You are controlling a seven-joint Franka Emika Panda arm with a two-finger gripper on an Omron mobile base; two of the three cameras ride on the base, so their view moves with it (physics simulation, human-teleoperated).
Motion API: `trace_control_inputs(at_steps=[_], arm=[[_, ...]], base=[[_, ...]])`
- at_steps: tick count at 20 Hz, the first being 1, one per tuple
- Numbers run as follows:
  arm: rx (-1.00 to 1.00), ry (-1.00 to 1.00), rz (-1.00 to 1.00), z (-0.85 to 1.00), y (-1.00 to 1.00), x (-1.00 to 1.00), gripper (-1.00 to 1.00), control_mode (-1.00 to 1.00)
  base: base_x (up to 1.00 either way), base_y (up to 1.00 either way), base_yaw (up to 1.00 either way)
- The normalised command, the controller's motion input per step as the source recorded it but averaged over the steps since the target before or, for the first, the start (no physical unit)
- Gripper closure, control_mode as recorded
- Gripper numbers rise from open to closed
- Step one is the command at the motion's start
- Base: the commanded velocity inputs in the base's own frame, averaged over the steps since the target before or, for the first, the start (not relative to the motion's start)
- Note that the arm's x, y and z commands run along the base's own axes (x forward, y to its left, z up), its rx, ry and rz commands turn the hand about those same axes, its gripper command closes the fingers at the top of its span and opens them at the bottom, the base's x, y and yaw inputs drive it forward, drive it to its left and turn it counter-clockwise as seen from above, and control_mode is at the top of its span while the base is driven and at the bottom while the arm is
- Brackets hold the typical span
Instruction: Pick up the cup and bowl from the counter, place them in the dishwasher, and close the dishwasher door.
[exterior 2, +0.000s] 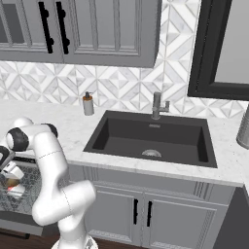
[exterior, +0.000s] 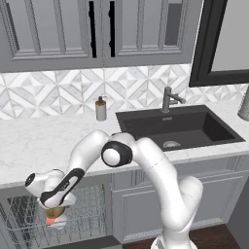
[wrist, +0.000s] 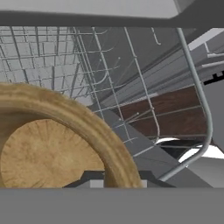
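The brown wood-like bowl hangs low inside the dishwasher, over its grey wire rack. My gripper is shut on the bowl's rim, one dark finger on each side of it. From the left base view the hand reaches down under the counter with the bowl below it. The cup, white with a pink inside, sits in the rack just beneath the bowl. The dishwasher door lies folded down. In the right base view the bowl and cup sit at the far left.
A beige soap dispenser stands at the back of the counter, left of the dark sink and its faucet. Grey panelled cabinets run under the sink. The rack's wire rim curves close on the hand's right.
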Motion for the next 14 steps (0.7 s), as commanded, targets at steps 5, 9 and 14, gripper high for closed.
trace_control_inputs(at_steps=[5, 9, 14], arm=[[0.00, -0.03, 0.00, -0.08, -0.02, -0.06, 1.00, -1.00], [0.00, -0.02, 0.00, 0.00, 0.00, -0.21, -1.00, -1.00], [0.00, -0.06, 0.00, 0.00, 0.00, -0.06, -1.00, -1.00]], base=[[0.00, 0.00, 0.00], [0.00, 0.00, 0.00], [0.00, 0.00, 0.00]])
